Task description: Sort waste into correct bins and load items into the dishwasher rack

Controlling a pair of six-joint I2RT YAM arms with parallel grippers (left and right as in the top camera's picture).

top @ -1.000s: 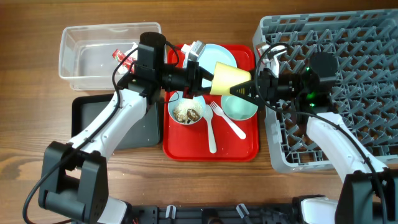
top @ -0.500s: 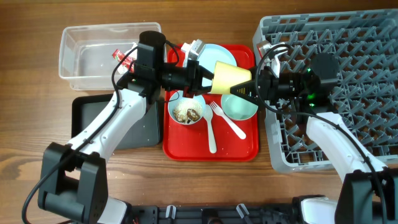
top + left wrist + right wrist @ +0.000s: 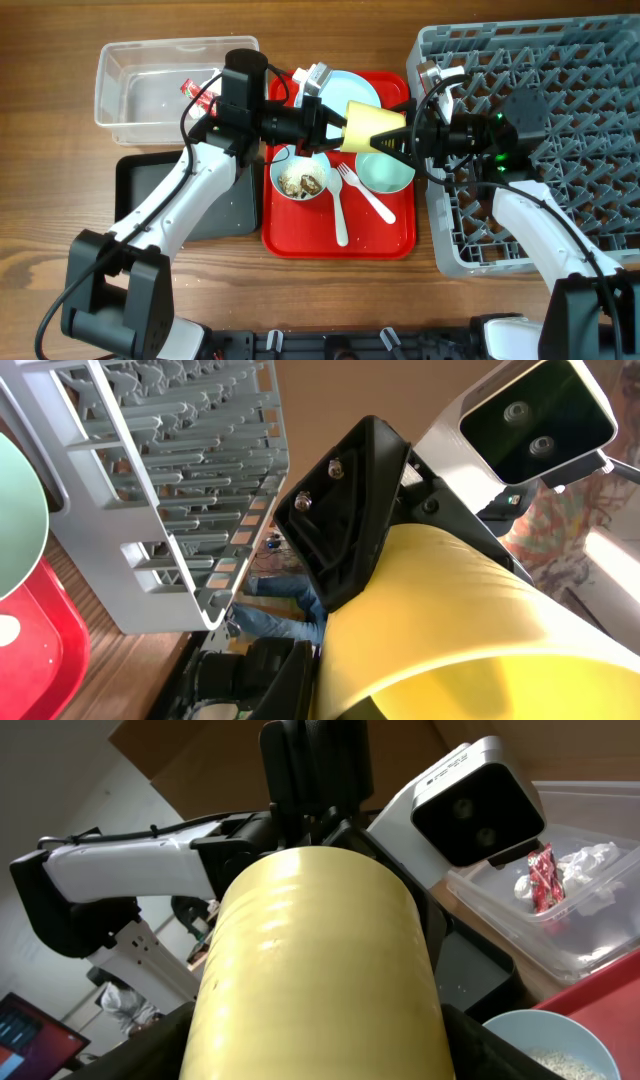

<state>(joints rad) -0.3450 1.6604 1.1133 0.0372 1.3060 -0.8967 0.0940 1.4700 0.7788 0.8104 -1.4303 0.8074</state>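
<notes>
Wooden table (image 3: 60,250), red tray (image 3: 300,232) beneath the right gripper (image 3: 398,140), which clamps the small yellow cup (image 3: 375,126); left gripper (image 3: 335,129) meets its far end, grip unclear.

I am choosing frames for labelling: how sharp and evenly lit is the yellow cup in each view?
Overhead: the yellow cup is sharp and evenly lit, without glare. Left wrist: it is very near, soft-edged, with a bright band of sheen; the dishwasher rack behind is sharper. Right wrist: it fills the centre, with soft pale highlights.
</notes>
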